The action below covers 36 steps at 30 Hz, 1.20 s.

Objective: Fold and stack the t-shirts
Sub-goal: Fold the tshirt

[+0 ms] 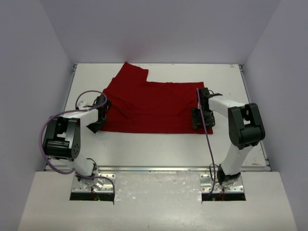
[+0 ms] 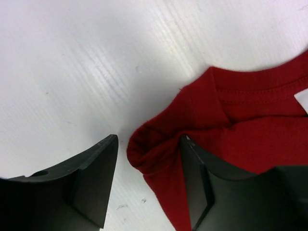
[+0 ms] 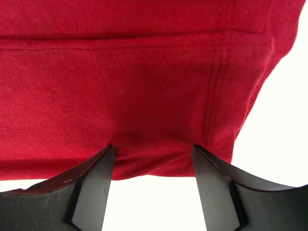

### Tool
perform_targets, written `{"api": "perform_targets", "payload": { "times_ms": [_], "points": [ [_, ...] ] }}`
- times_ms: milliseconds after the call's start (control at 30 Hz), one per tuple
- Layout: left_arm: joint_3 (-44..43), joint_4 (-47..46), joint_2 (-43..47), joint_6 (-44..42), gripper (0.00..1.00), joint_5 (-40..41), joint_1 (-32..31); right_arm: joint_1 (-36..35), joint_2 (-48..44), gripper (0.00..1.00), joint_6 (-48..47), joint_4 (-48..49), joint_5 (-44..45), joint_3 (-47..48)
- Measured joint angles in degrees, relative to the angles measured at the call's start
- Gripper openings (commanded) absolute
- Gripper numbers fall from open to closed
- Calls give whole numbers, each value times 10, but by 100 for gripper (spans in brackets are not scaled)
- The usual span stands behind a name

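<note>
A white surface [image 1: 144, 144] boxed in by pale walls fills the overhead view, with two robot arms rising from its 6 o'clock edge. One deep-red t-shirt [image 1: 154, 103] lies folded in half lengthwise across the middle and far part of the surface, its long axis running from 9 o'clock to 3 o'clock. A flap of cloth juts out toward 11 o'clock. No folded stack is in sight, but folding is already under way. Each arm reaches to its own end of the shirt's near edge, the left arm to the 8 o'clock corner and the right arm to the 4 o'clock corner. Neither arm is clearly nearer. In its own wrist camera, the left hand [image 2: 149, 139] stands partly open around a bunched corner of cloth. The fold touches the right-side finger, a sliver of bare surface shows beside the other finger, and the rest of the shirt runs off toward 2 o'clock. The right hand [image 3: 153, 149] has its fingers partway apart with plain cloth at the folded near edge filling the gap and the shirt stretching away toward 12 o'clock. This hand is not yet squeezing the cloth. The next move probably needs both hands to clamp together and carry the near edge toward 12 o'clock.
</note>
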<state>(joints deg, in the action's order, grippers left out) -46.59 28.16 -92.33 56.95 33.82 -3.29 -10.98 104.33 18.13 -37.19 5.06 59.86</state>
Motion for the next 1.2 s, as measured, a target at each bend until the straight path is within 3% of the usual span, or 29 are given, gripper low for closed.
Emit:
{"api": "perform_targets", "payload": {
  "times_ms": [133,167,333,500,633,733,833,967,1200],
  "points": [
    [20,21,68,0,68,0,0,2,0,70,-11,-23,26,13],
    [28,25,96,1,77,-1,-1,3,-3,71,-13,-34,31,20],
    [46,17,267,-10,97,-10,-31,-18,-42,76,-17,-58,23,86],
    [35,-54,304,-55,99,-42,-87,-107,-90,73,-9,-27,-8,177],
    [-6,-54,233,-36,99,-44,-110,-160,-88,58,20,87,-150,191],
    [20,-39,238,11,99,-41,-114,-185,-5,49,46,164,-227,248],
    [61,-39,259,42,99,-36,-110,-213,116,48,70,233,-274,328],
    [81,-41,271,47,99,-55,-75,-252,253,46,89,257,-287,424],
    [97,-85,291,9,100,-94,-34,-275,362,46,86,243,-283,538]
  ]
}}
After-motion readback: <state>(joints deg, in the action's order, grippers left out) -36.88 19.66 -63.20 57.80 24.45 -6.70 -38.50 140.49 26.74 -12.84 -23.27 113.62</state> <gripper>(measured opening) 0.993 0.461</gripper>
